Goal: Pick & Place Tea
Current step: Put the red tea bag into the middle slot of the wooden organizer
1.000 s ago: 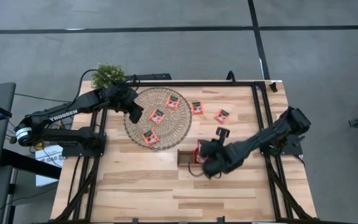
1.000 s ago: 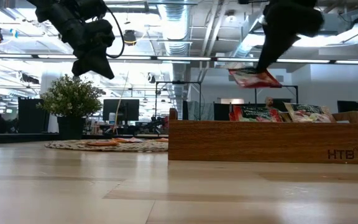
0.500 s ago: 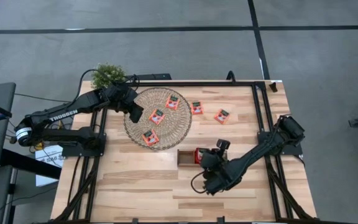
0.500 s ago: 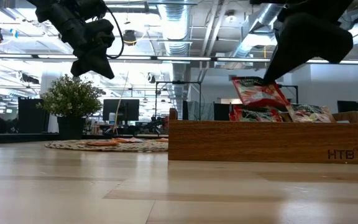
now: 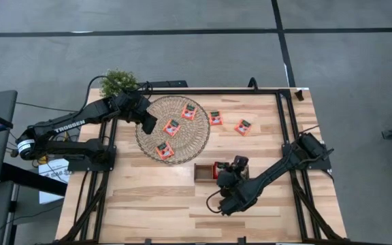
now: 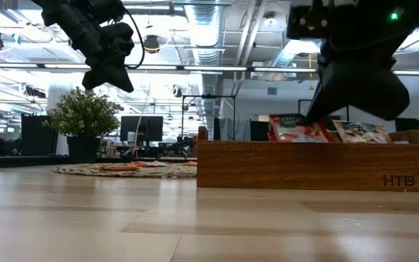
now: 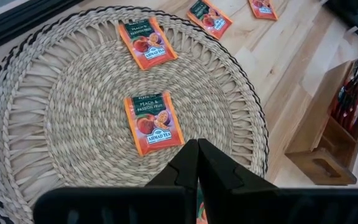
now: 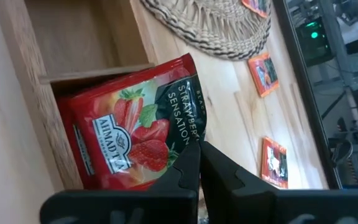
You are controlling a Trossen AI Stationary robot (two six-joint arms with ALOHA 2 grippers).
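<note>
The tea is small red sachets: three on the round woven mat (image 5: pixel 172 129) and two on the bare table (image 5: pixel 215 118) (image 5: pixel 243 126). My left gripper (image 7: pixel 197 155) is shut and empty, hovering above the mat's left part (image 5: pixel 145 122). My right gripper (image 8: pixel 197 152) is at the brown wooden tray (image 6: pixel 311 166), shut on a red strawberry sachet (image 8: pixel 135 130). More sachets stand in the tray (image 6: pixel 362 131). My right arm hides most of the tray in the high view. My right gripper pinches the strawberry sachet by its edge near one corner (image 8: pixel 188 134) between its two fingers. The fingers slant down from the table's near right side. The sachet stands tilted inside a tray compartment, beside the empty end compartment (image 8: pixel 86 31).
A small potted plant (image 5: pixel 119 83) stands at the table's far left corner, behind the mat. Black frame rails run along the table's left, right and far edges (image 5: pixel 288 129). Bare wood lies in front of the tray toward the near edge (image 5: pixel 155 204).
My right gripper has gone down and toward the table's near edge with the strawberry sachet. The sachet hung level above the tray a second ago; now it is tipped upright and lowered into a tray compartment.
</note>
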